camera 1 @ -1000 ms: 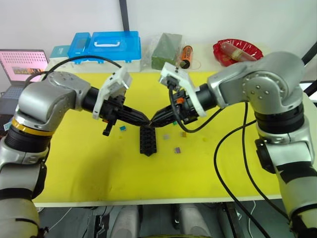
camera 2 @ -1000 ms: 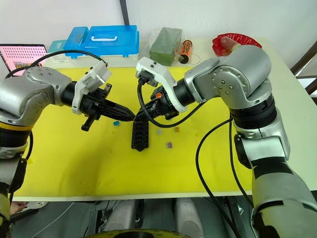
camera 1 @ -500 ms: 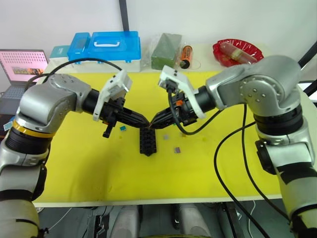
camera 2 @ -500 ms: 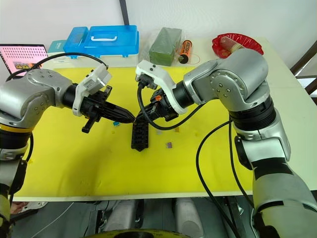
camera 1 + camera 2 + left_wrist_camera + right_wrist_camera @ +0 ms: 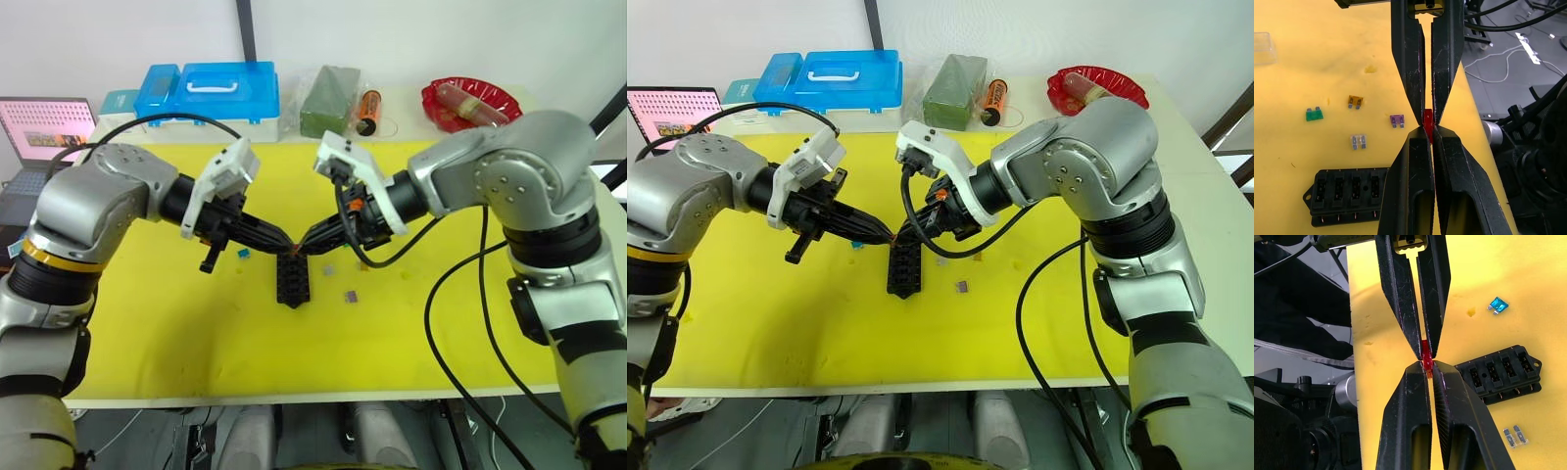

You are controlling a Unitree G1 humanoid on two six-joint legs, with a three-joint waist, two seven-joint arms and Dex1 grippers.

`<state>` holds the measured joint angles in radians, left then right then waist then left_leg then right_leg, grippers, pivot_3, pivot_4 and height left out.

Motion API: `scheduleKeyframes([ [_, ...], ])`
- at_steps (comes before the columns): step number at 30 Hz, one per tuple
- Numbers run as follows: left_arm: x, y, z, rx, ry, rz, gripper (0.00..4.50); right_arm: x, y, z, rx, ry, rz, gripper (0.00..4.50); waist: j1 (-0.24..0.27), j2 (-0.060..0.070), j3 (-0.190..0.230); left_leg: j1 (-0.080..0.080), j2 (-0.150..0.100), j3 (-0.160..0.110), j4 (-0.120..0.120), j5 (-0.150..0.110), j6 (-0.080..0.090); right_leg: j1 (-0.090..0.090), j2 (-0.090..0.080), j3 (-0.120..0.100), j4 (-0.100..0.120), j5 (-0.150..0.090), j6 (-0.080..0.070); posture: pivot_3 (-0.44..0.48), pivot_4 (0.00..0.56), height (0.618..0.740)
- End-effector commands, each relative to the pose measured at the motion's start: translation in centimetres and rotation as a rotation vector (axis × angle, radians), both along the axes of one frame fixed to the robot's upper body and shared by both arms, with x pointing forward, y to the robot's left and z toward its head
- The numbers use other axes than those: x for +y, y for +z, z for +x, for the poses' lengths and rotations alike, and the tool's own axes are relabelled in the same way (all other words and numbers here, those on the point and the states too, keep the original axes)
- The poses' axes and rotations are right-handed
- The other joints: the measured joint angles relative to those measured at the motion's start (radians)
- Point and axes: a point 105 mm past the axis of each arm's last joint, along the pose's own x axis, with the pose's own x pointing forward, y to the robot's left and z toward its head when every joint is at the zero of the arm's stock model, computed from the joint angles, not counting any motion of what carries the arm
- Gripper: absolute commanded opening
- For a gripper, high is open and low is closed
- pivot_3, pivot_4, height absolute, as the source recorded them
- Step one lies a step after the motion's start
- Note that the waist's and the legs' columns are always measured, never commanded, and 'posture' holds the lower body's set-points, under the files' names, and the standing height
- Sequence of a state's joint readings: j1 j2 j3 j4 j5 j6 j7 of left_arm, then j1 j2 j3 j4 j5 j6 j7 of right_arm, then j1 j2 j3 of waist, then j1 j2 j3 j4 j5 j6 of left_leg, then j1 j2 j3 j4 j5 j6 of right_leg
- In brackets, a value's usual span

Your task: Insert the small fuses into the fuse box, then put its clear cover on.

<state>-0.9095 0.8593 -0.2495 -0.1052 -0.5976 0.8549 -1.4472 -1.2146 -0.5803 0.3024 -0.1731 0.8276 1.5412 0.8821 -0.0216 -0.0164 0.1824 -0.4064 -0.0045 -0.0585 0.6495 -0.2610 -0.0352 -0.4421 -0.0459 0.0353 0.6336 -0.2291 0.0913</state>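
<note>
Both arms meet tip to tip over the yellow table [image 5: 196,333], right above the far end of the fuse box [image 5: 293,278]. The left gripper [image 5: 1425,142] and the right gripper [image 5: 1426,369] are both pinched down on the same red fuse [image 5: 1427,121], fingers nearly closed, with the little chip sandwiched where the four tips come together. So it's held in the air from both sides at once, just above the box and not in a slot. The fuse box itself lies flat on the mat, a black block with its row of slots facing up. The rest of the fuses are loose on the table: the teal fuse [image 5: 1498,305] sits just beside the box on the robot's left, while the grey fuse [image 5: 1358,142], purple fuse [image 5: 1397,120], orange fuse [image 5: 1354,101] and green fuse [image 5: 1314,114] are scattered on the box's right side, near it but not touching. The clear cover [image 5: 1264,47] lies further off on the mat, well apart from the box. Along the back edge there's a blue case [image 5: 211,90], a green block in a bag [image 5: 328,99] and a red dish [image 5: 470,101].
</note>
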Motion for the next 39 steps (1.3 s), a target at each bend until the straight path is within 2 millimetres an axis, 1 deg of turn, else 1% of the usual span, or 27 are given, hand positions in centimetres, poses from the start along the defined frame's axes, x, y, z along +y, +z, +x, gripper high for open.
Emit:
scheduleKeyframes([
  [1,0.1,0.6,-0.1,-0.049,-0.004,0.004,0.00,0.4,1.2,-0.6,-0.043,0.045,0.028,0.24,0.000,0.000,0.000,0.000,0.000,0.000,0.000,0.000,0.000,0.000,0.000,0.000,0.000,0.000,0.000,0.000,0.150,0.740],
  [3,0.1,0.6,-0.1,-0.050,-0.005,0.005,0.00,0.4,1.3,-0.6,-0.042,0.043,0.030,0.24,0.000,0.000,0.000,0.000,0.000,0.000,0.000,0.000,0.000,0.000,0.000,0.000,0.000,0.000,0.000,0.000,0.150,0.740],
  [4,0.1,0.6,-0.1,-0.051,-0.006,0.006,0.00,0.4,1.3,-0.6,-0.041,0.041,0.031,0.12,0.000,0.000,0.000,0.000,0.000,0.000,0.000,0.000,0.000,0.000,0.000,0.000,0.000,0.000,0.000,0.000,0.150,0.740],
  [17,0.3,0.3,0.1,-0.062,0.009,0.021,0.00,0.4,1.2,-0.6,-0.044,0.045,0.032,0.12,0.000,0.000,0.000,0.000,0.000,0.000,0.000,0.000,0.000,0.000,0.000,0.000,0.001,0.000,0.000,0.000,0.150,0.740],
  [18,0.4,0.1,0.4,-0.072,0.029,0.024,0.39,0.4,1.1,-0.7,-0.047,0.049,0.033,0.00,0.000,0.000,0.000,0.000,0.000,0.000,0.000,0.000,0.000,0.000,0.000,0.000,0.001,0.000,0.000,0.000,0.150,0.740],
  [19,0.5,0.0,0.5,-0.077,0.039,0.029,0.50,0.4,1.1,-0.7,-0.050,0.055,0.035,0.00,0.000,0.000,0.000,0.000,0.000,0.000,0.000,0.000,0.000,0.000,0.000,0.000,0.001,0.000,0.000,0.000,0.150,0.740],
  [20,0.6,0.0,0.6,-0.080,0.044,0.031,0.85,0.4,1.0,-0.8,-0.052,0.062,0.038,0.00,0.000,0.000,0.000,0.000,0.000,0.000,0.000,0.000,0.000,0.000,0.000,0.000,0.001,0.000,0.000,0.000,0.150,0.740],
  [21,0.6,-0.1,0.5,-0.080,0.044,0.032,1.03,0.4,1.0,-0.9,-0.055,0.072,0.043,0.00,0.000,0.000,0.000,0.000,0.000,0.000,0.000,0.000,0.000,0.000,0.000,0.000,0.001,0.000,0.000,0.000,0.150,0.740],
  [26,2.0,-0.7,-0.1,-0.098,0.062,0.058,2.75,0.6,0.2,-1.7,-0.151,0.171,0.106,0.00,-0.002,0.000,0.000,0.000,0.000,0.000,0.000,0.000,0.000,0.000,0.000,0.000,0.001,0.000,0.000,0.000,0.150,0.740],
  [27,2.5,-1.1,-0.1,-0.105,0.079,0.071,3.16,0.6,-0.1,-1.6,-0.171,0.173,0.122,0.00,-0.002,0.000,0.000,0.000,0.000,0.000,0.000,0.000,0.000,0.000,0.000,0.000,0.001,0.000,0.000,0.000,0.150,0.740],
  [30,4.5,-3.1,-0.1,-0.136,0.151,0.130,4.20,1.0,-1.1,-1.1,-0.297,0.213,0.220,0.00,-0.005,-0.001,-0.001,0.001,0.000,0.000,0.000,0.000,0.000,0.000,0.000,0.000,0.002,0.000,0.000,0.000,0.150,0.740],
  [31,4.8,-3.5,-0.1,-0.150,0.162,0.139,4.45,1.0,-1.4,-1.1,-0.333,0.228,0.236,0.00,-0.005,-0.001,-0.001,0.002,0.000,0.000,0.000,0.000,0.000,0.001,0.000,0.000,0.002,0.000,0.000,0.000,0.150,0.740],
  [33,5.0,-4.6,-0.3,-0.152,0.201,0.137,4.45,1.2,-2.5,-0.6,-0.377,0.228,0.254,0.00,-0.004,-0.001,-0.001,0.002,0.000,0.000,0.000,0.000,0.000,0.002,0.000,0.000,0.002,0.000,0.000,0.000,0.150,0.740],
  [36,5.1,-6.1,-0.7,-0.172,0.227,0.152,4.45,1.0,-4.1,-0.3,-0.396,0.249,0.242,0.00,0.003,-0.001,-0.001,0.002,0.000,0.000,0.001,0.000,0.000,0.002,0.000,0.000,0.002,0.000,0.000,0.000,0.150,0.740],
  [39,4.9,-7.0,-0.5,-0.200,0.250,0.153,4.45,0.7,-5.4,0.0,-0.403,0.270,0.205,0.00,0.008,-0.001,-0.001,0.002,0.000,0.000,0.002,0.000,0.000,0.003,-0.001,0.000,0.002,0.000,0.000,0.000,0.150,0.740],
])
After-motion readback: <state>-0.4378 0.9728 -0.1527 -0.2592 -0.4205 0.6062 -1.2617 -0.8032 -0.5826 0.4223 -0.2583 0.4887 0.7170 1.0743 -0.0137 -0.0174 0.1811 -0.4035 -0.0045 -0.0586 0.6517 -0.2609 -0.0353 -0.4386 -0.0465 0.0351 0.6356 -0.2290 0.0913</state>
